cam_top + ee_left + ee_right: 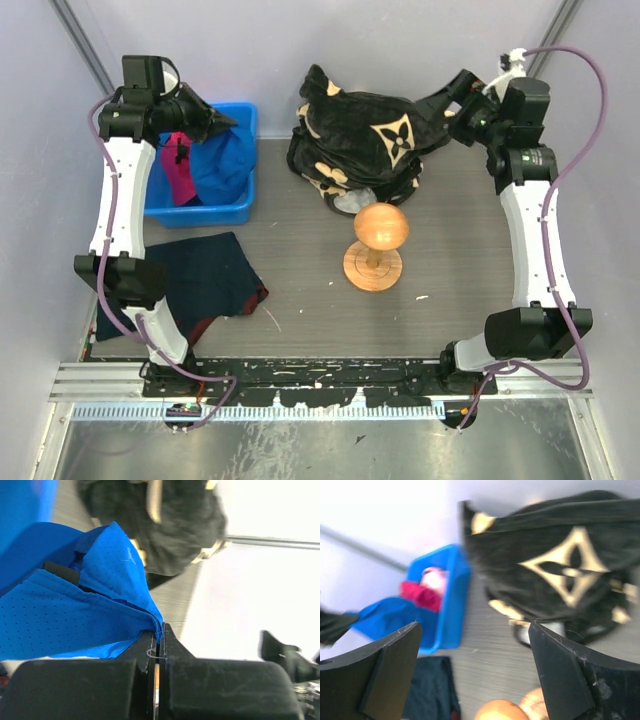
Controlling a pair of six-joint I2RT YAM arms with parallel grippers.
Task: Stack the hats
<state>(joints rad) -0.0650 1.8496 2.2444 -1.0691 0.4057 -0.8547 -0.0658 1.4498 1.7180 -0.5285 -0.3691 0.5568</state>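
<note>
My left gripper (232, 120) is shut on an edge of the royal blue cap (222, 165) and holds it up over the blue bin (200, 212). In the left wrist view the blue fabric (75, 615) is pinched between the closed fingertips of the left gripper (161, 630). The magenta cap (180, 165) lies in the bin's left part. A pale pink patch (434, 577) shows behind it in the right wrist view. The black cap is hidden. My right gripper (447, 102) is open and empty beside the black plush bundle (365, 140); it also shows in the right wrist view (475, 640).
A wooden stand with a round knob (378, 240) stands mid-table in front of the bundle. A flat dark navy cloth (205, 280) lies front left. The enclosure walls are close behind both grippers.
</note>
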